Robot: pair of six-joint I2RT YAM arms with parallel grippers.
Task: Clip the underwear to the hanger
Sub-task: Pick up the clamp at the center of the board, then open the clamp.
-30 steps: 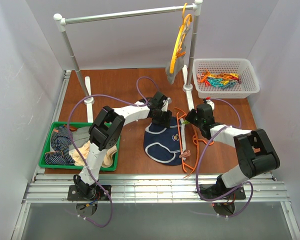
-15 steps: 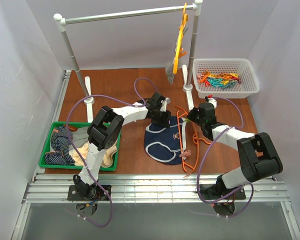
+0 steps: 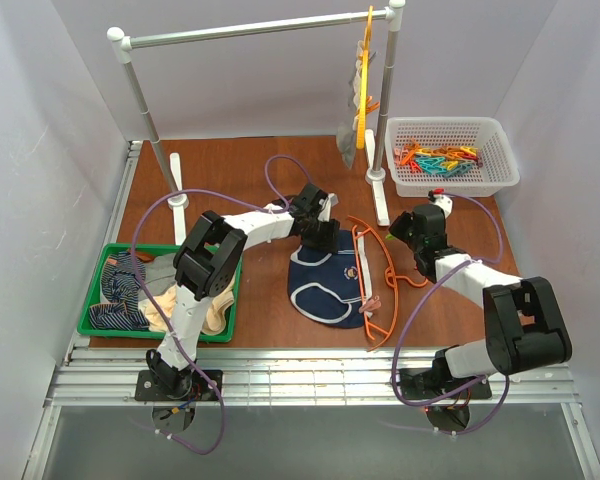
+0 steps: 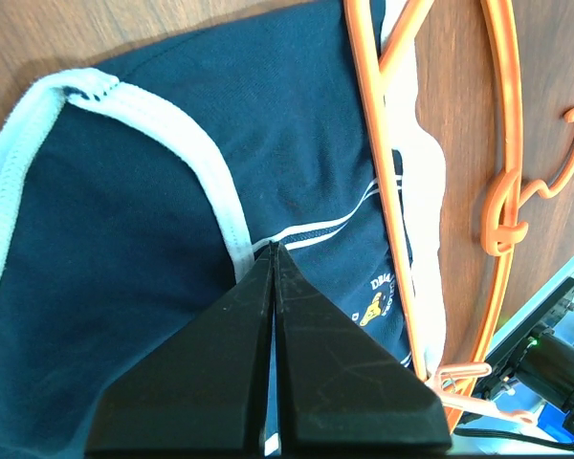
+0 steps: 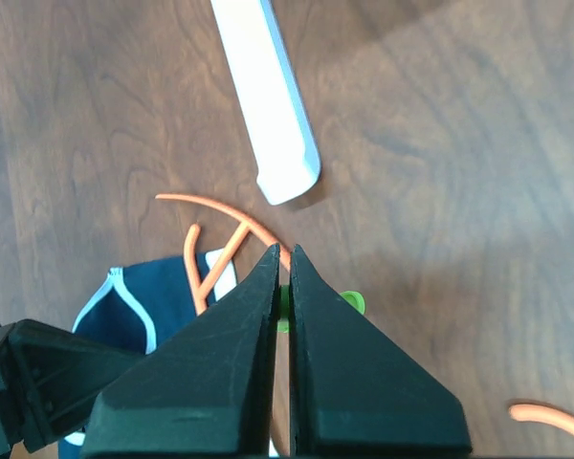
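Brown wooden worktop (image 3: 240, 170). A white drying rail (image 3: 250, 30) spans its far edge. Green tray (image 3: 92, 300) of mixed laundry sits at the near-left corner. White basket (image 3: 500, 150) of coloured clothespins (image 3: 438, 158) sits at the far-right corner.

Navy underwear (image 3: 325, 285) lies flat mid-worktop, nearer the near edge. Red-orange hanger (image 4: 383, 158) lies on the worktop across the underwear's right edge, hook pointing to the right edge.

A yellow hanger (image 3: 363, 70) hangs at the rail's right end with grey underwear (image 3: 348, 140).

Left gripper (image 3: 318, 232) is at the underwear's far edge, fingers pressed together, tips by the white piping. Can't tell if any fabric is caught.

Right gripper (image 5: 282, 253) is just right of the hanger's far end, fingers closed and pinching a green clip (image 5: 352, 303). The rail's white foot (image 5: 268, 105) is beyond it.
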